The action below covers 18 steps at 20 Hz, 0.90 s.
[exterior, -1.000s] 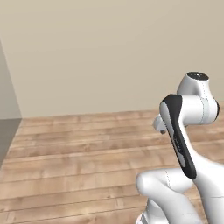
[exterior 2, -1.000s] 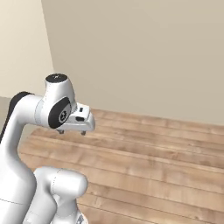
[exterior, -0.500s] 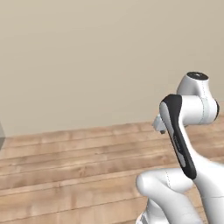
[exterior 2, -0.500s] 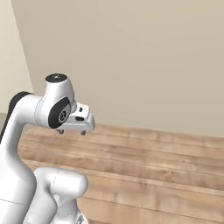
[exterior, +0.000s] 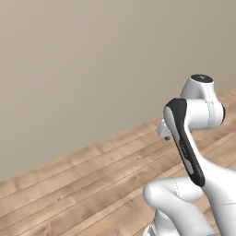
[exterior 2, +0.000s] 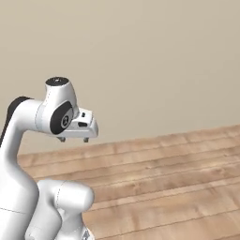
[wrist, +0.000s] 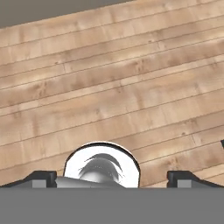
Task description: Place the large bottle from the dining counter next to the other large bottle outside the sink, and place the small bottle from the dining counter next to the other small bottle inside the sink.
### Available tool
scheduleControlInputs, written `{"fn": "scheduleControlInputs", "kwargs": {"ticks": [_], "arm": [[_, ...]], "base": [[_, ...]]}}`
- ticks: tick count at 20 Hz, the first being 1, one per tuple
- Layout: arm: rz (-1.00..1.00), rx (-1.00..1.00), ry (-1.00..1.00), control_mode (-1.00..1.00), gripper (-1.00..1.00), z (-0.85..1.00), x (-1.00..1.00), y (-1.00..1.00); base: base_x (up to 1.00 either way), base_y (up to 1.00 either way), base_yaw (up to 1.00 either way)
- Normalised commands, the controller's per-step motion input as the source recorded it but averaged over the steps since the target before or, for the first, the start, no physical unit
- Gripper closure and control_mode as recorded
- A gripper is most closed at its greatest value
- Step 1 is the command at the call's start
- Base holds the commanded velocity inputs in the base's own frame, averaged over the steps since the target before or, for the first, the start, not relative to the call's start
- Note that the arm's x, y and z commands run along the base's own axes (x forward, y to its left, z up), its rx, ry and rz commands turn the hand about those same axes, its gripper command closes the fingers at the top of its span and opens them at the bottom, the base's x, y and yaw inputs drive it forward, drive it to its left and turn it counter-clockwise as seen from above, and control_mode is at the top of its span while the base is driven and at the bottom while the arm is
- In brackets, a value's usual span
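- Right base view has the white robot arm folded up high, with its two-finger gripper (exterior 2: 72, 139) pointing down; its jaws stand wide apart and hold nothing
- Hand view looks down at the brown wooden plank floor (wrist: 131, 83); the small dark fingertips (wrist: 41, 177) sit far apart at the bottom
- Left base view has a plain beige wall (exterior: 92, 60) above that floor
- No bottle, sink or dining counter is in sight, so I cannot tell where they are
- I think the robot is on its way to the dining counter; next it needs to find a bottle and reach for it

No readable text, label, brand, number or sign anywhere.
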Motion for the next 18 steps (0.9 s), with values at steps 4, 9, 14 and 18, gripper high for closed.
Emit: {"fn": "scheduleControlInputs", "kwargs": {"ticks": [4,9,14,18], "arm": [[0.0,0.0,0.0,1.0,-1.0,0.0,0.0,0.0],[0.0,0.0,0.0,1.0,-1.0,0.0,0.0,0.0],[0.0,0.0,0.0,1.0,-1.0,0.0,0.0,0.0],[0.0,0.0,0.0,1.0,-1.0,0.0,0.0,0.0]], "base": [[0.84,0.48,-0.75],[1.0,0.79,-0.62],[1.0,0.9,-0.6],[1.0,0.65,-0.57]]}}
